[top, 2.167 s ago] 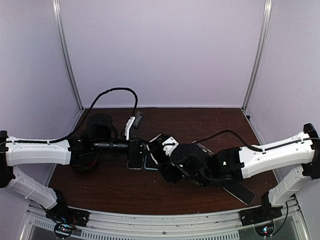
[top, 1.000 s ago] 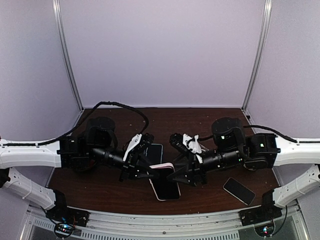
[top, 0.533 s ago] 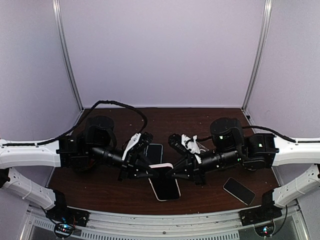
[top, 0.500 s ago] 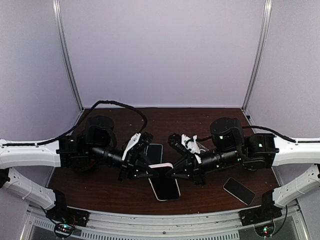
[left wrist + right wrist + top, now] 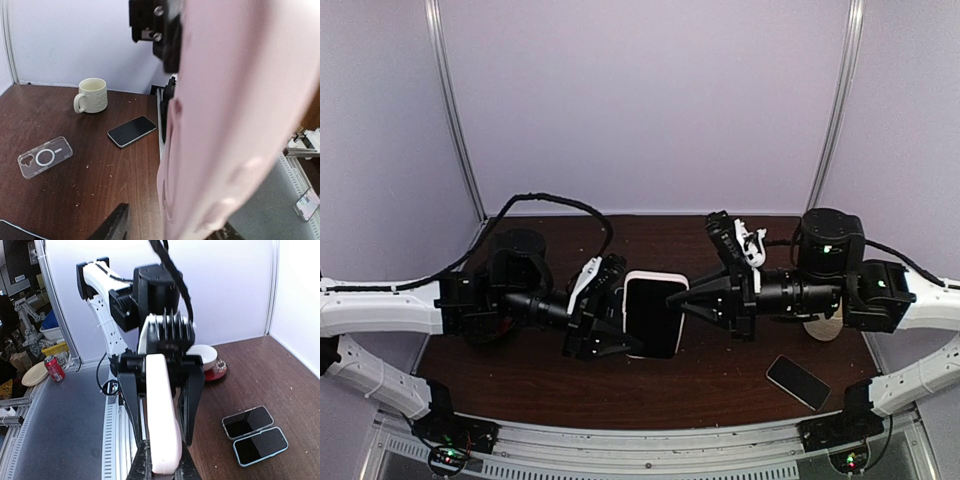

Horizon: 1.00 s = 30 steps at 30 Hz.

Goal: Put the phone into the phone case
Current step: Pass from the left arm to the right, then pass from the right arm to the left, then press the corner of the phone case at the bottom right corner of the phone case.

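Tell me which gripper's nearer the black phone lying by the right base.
Right. The right gripper is up-left of the black phone; the left gripper is farther left, beyond the pink case.

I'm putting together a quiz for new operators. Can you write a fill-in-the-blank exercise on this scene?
1. The case on the phone held between the left gripper and the right gripper is ____ in colour.
2. In the left wrist view, the mug stands ____ on the table.
3. The clear case near the mug has ____ phone in it.
Missing words: pink; upright; no.
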{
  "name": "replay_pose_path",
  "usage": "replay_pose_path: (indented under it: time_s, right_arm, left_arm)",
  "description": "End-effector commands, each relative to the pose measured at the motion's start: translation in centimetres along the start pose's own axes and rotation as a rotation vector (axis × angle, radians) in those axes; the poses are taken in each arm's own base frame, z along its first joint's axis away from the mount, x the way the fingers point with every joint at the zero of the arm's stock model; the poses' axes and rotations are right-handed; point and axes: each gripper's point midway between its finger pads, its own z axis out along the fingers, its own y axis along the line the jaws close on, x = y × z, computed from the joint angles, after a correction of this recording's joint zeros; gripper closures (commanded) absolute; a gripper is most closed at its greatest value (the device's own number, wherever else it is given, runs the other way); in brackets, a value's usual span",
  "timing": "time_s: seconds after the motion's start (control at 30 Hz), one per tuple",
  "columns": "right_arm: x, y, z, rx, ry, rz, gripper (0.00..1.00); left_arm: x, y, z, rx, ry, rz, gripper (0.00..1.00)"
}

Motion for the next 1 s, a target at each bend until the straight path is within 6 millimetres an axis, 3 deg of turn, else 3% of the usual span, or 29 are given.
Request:
replay_pose_path:
  time_s: [0.0, 0.13, 0.23, 0.3, 0.37, 0.43, 0.5, 0.6, 0.67, 0.8, 0.9, 0.93, 0.97]
  right_arm:
    - [-4.4, -0.2, -0.8, 0.025, -0.179, -0.028, 1.00]
    - [-4.2, -0.3, -0.3, 0.020, -0.165, -0.027, 1.00]
    - [-3.5, -0.3, -0.2, 0.018, -0.144, -0.024, 0.98]
    - [-2.2, -0.4, 0.0, 0.019, -0.107, -0.020, 0.57]
    - [0.0, -0.8, 0.4, 0.029, -0.047, -0.009, 0.29]
    - [2.2, -1.0, 0.9, 0.026, 0.002, 0.016, 0.20]
    - [4.1, -0.7, 1.3, -0.001, 0.037, 0.049, 0.19]
    - [5.0, -0.2, 1.7, -0.046, 0.024, 0.080, 0.24]
    - [5.4, -0.1, 1.9, -0.052, 0.014, 0.100, 0.34]
    - [5.3, -0.3, 2.2, -0.052, -0.007, 0.108, 0.59]
    - [5.3, -0.3, 2.2, -0.053, -0.002, 0.100, 0.93]
    - [5.3, -0.5, 2.2, -0.046, 0.001, 0.101, 1.00]
    - [5.4, -0.7, 2.2, -0.038, 0.010, 0.105, 1.00]
  left_arm:
    - [-2.5, 0.2, 0.7, 0.010, -0.080, -0.008, 0.57]
    - [-3.1, -0.2, 0.6, 0.024, -0.100, 0.004, 0.96]
    - [-3.2, -0.3, 0.1, 0.012, -0.113, 0.013, 1.00]
    - [-3.4, -0.5, -0.2, 0.010, -0.127, 0.024, 1.00]
    - [-3.8, -0.7, -0.6, 0.008, -0.147, 0.036, 1.00]
    - [-4.1, -0.9, -0.9, 0.007, -0.160, 0.049, 1.00]
    - [-4.4, -1.0, -1.1, 0.008, -0.168, 0.057, 1.00]
    - [-4.4, -1.0, -1.2, 0.005, -0.169, 0.057, 1.00]
    - [-4.3, -1.0, -1.1, 0.007, -0.168, 0.056, 1.00]
    - [-4.2, -1.0, -1.1, 0.009, -0.165, 0.054, 1.00]
    - [-4.3, -1.1, -1.2, 0.008, -0.167, 0.054, 1.00]
    - [-4.4, -1.1, -1.2, 0.007, -0.168, 0.056, 1.00]
    - [-4.3, -1.1, -1.2, 0.007, -0.167, 0.056, 1.00]
